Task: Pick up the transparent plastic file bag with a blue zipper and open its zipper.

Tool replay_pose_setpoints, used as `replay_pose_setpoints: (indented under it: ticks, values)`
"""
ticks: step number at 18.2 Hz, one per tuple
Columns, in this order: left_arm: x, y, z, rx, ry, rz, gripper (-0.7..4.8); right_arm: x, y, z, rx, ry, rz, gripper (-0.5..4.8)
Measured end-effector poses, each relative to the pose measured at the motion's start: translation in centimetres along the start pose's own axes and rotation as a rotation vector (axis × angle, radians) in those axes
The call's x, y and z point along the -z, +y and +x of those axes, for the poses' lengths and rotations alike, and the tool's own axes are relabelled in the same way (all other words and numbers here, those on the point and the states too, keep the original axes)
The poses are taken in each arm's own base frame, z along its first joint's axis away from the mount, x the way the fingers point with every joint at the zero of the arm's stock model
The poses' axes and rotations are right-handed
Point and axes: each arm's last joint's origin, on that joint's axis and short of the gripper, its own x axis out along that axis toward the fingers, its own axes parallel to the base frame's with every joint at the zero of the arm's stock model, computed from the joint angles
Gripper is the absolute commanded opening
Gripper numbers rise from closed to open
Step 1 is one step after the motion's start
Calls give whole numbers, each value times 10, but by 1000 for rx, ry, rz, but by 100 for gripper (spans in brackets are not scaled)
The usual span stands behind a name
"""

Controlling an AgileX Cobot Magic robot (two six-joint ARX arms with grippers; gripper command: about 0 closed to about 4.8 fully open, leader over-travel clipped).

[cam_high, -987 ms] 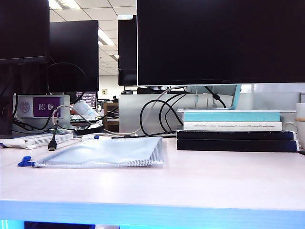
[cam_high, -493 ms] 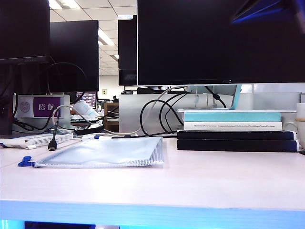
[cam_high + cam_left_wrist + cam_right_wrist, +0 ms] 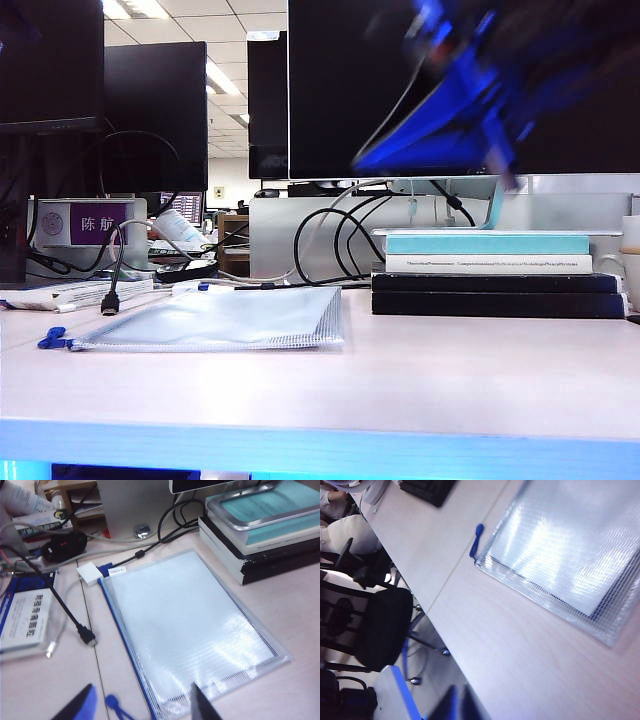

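Near edge of the pale wooden desk (image 3: 420,390) is bare. On it, left of centre in the exterior view, the file bag (image 3: 225,318) lies flat: translucent, grid-meshed, bluish. Its zipper (image 3: 125,647) runs along one long edge, closed as far as can be seen; the blue pull tab (image 3: 50,340) sticks out past the bag's left corner, resting on the desk.

Left gripper (image 3: 142,705) hangs above the bag's near corner, not touching it; its two fingers stand apart with the zipper edge showing between them.

Right gripper (image 3: 456,704): fingers pressed together, nothing between them, over the desk's edge, well clear of the bag. In the exterior view that arm is a blue motion-blurred shape (image 3: 470,95) high on the right, in front of the monitor (image 3: 340,90).

Beside the bag, left: a black cable plug (image 3: 87,636) and a white box with printed characters (image 3: 25,617). Right of the bag: stacked books (image 3: 495,275), teal one on top, black ones beneath. Behind them, looped black cables (image 3: 330,235).
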Motion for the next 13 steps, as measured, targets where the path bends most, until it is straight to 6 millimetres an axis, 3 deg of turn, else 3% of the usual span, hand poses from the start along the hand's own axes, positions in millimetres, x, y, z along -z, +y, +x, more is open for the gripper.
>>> replay_pose_setpoints:
  ticks: [2, 4, 6, 9, 13]
  values:
    - [-2, 1, 1, -5, -17, 13, 251, 6, -18, 29, -39, 62, 119, 150]
    - [-3, 1, 1, -8, -30, 18, 251, 5, -50, 66, -100, 104, 299, 150]
    - [-3, 1, 1, -8, -31, 18, 251, -7, -57, 81, -118, 113, 327, 152]
    - [-3, 1, 1, -9, -28, 17, 251, -13, -58, 83, -35, 108, 286, 163]
    - [-2, 1, 1, -5, -15, 8, 251, -4, -66, 79, 229, 199, 202, 190]
